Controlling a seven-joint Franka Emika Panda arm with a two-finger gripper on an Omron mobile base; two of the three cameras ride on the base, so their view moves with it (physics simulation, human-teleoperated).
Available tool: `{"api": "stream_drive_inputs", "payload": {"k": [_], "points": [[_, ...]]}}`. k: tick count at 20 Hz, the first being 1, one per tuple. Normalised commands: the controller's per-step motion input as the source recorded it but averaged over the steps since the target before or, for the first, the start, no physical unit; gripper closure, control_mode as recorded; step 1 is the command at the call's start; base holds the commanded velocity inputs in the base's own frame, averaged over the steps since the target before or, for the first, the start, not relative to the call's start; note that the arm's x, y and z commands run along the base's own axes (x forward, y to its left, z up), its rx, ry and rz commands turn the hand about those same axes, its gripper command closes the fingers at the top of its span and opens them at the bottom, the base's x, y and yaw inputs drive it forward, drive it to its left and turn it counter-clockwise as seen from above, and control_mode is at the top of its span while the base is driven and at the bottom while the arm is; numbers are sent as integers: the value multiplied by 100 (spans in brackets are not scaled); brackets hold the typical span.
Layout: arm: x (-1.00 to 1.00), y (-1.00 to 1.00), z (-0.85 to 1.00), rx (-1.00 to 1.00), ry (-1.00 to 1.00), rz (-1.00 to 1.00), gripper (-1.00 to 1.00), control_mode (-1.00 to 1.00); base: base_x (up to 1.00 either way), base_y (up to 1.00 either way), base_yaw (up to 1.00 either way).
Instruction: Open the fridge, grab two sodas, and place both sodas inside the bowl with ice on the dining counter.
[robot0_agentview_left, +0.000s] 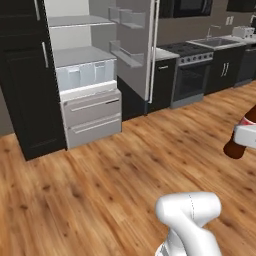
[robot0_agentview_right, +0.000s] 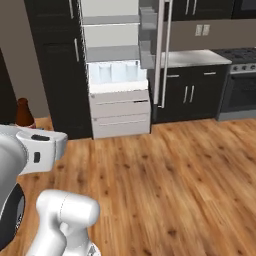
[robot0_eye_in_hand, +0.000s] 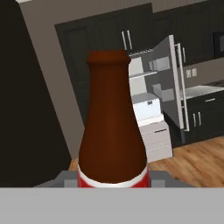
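Observation:
My gripper (robot0_eye_in_hand: 113, 178) is shut on a brown cola soda (robot0_eye_in_hand: 113, 127) with a red label, held upright low on its body. That soda (robot0_agentview_left: 238, 146) hangs at the right edge of the left base view, under the white hand (robot0_agentview_left: 247, 133). Its brown neck (robot0_agentview_right: 23, 113) rises behind the hand (robot0_agentview_right: 41, 145) in the right base view. The fridge (robot0_agentview_left: 82, 65) stands open across the floor, its pale shelves bare and its door (robot0_agentview_left: 136, 42) swung to the right. The fridge (robot0_agentview_right: 114, 55) is well apart from the gripper. The bowl and the dining counter are out of view.
Black tall cabinets (robot0_agentview_left: 25, 95) flank the fridge on the left. A stove (robot0_agentview_left: 192, 65), a sink counter (robot0_agentview_left: 220, 42) and a toaster (robot0_agentview_left: 243, 31) line the back wall to the right. Open wooden floor (robot0_agentview_left: 125, 165) lies between me and the fridge.

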Motion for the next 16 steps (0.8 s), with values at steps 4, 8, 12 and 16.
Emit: {"api": "stream_drive_inputs", "payload": {"k": [4,8,12,16], "points": [[0,0,0,0,0,0,100,100,-100,-52,-9],[0,0,0,0,0,0,100,100,-100,-64,-10],[0,0,0,0,0,0,100,100,-86,-87,-10],[0,0,0,0,0,0,100,100,-51,-100,-7]]}}
